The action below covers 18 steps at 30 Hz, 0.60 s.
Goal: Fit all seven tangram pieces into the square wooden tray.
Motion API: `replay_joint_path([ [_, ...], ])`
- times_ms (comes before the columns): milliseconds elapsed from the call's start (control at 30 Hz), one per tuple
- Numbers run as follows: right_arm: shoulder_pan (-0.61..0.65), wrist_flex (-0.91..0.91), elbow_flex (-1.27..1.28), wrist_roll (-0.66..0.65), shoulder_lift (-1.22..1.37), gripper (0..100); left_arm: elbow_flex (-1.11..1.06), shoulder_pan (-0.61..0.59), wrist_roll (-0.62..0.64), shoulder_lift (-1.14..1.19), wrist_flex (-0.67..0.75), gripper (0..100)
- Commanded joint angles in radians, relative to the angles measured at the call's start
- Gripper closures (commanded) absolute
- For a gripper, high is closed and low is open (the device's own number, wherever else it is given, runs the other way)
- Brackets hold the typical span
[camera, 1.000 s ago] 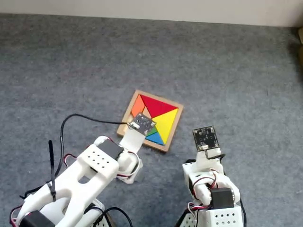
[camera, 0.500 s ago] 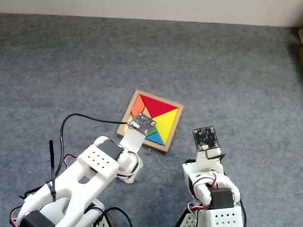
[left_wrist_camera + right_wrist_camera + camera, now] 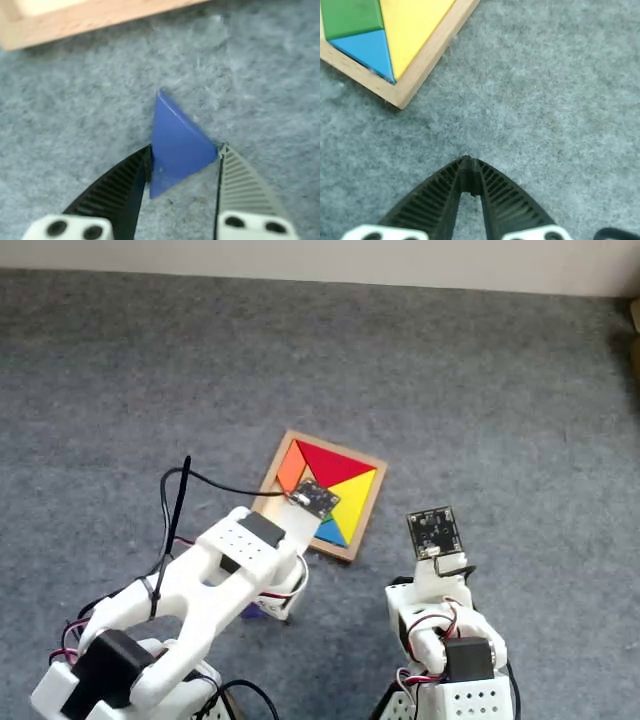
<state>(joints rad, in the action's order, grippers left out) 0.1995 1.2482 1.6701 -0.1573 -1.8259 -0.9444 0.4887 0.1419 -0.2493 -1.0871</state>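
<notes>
A dark blue triangle (image 3: 177, 145) sits low over the grey carpet, and my left gripper (image 3: 184, 149) is shut on it, one finger on each side. In the high view a sliver of that blue triangle (image 3: 250, 611) peeks out under the left arm, on the near side of the square wooden tray (image 3: 368, 512). The tray holds red (image 3: 330, 465), yellow (image 3: 352, 502) and orange (image 3: 290, 468) pieces, plus green (image 3: 352, 17) and light blue (image 3: 367, 50) ones by its near corner. My right gripper (image 3: 470, 172) is shut with nothing in it, just off the tray's near right corner (image 3: 420, 65).
Grey carpet (image 3: 480, 390) covers the whole work area, with open room to the far side and to both sides of the tray. The left arm's black cable (image 3: 185, 490) loops up beside the tray. The tray's wooden edge (image 3: 90, 17) lies just beyond the blue triangle.
The left arm has shifted right and forward, its wrist now reaching further over the tray's near edge, and its cable has swung up. The right arm has stayed still.
</notes>
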Motion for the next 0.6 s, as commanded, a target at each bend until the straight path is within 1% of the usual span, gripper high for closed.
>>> replay_joint_path([
  [0,0.004,0.008,0.150,0.003,-0.021,99.3,0.041,-0.008,-0.008,0.005,-0.005,87],
  [133,0.004,0.008,0.150,0.003,-0.021,99.3,0.044,0.022,-0.009,-0.015,-0.005,92],
  [333,0.004,0.008,0.150,0.003,-0.021,99.3,0.016,0.107,-0.009,-0.157,-0.011,93],
  [533,0.004,0.008,0.150,0.003,-0.021,99.3,0.024,0.062,-0.011,-0.272,-0.044,92],
  [567,0.004,0.008,0.150,0.003,-0.021,99.3,0.024,0.051,-0.031,-0.285,-0.046,92],
])
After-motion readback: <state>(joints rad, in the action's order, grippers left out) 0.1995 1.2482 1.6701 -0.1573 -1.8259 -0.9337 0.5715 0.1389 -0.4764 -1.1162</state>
